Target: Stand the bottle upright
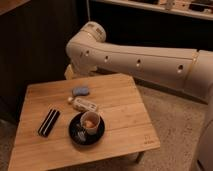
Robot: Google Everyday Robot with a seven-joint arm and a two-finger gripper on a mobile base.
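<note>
The arm [145, 60] hangs the gripper [70, 73], grip state impossible to tell, at the table's [125, 137] far edge; ahead of it, just past the blue-grey lump [80, 91], the bottle [85, 105] lies flat, so a careless approach could clip the lump or roll the bottle away

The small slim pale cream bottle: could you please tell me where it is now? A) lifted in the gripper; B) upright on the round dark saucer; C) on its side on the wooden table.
C: the bottle lies on its side on the wooden table, beside the saucer, while the gripper sits past the table's far edge, apart from it.
</note>
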